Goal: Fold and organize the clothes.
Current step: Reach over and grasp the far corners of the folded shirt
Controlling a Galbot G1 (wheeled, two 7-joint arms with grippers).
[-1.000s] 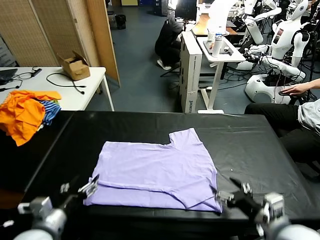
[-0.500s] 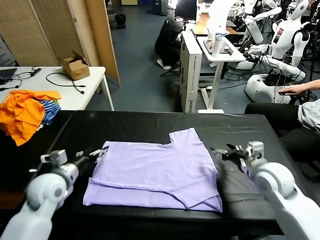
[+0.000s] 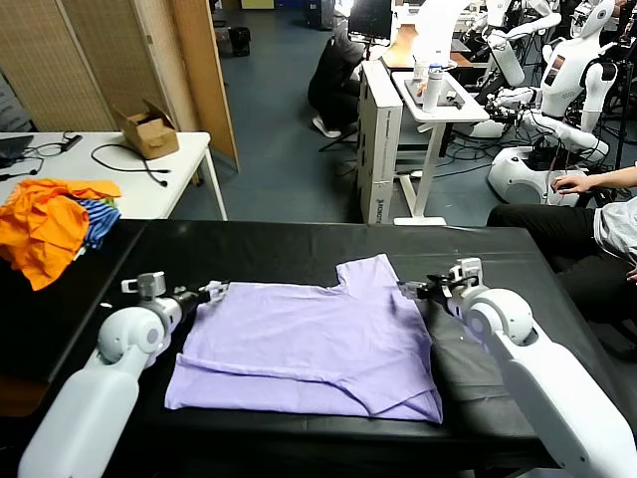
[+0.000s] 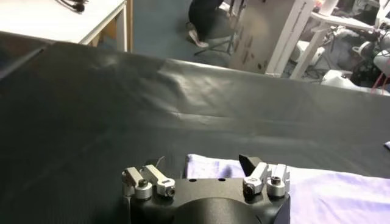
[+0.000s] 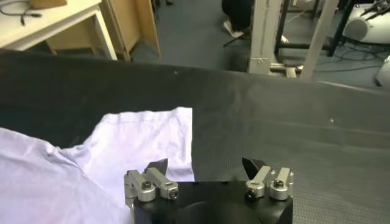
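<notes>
Both pincers are spread wide, the left pincer [image 3: 213, 292] and right pincer [image 3: 418, 291] each just beside a far corner of the lavender T-shirt [image 3: 314, 344] lying on the black worktop [image 3: 498, 264] between them, probably lining up a fold.

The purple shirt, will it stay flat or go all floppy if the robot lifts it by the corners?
Probably floppy: the shirt is thin, wrinkled cloth lying folded over on itself. It likely sags between the left gripper and right gripper. It looks light.
</notes>
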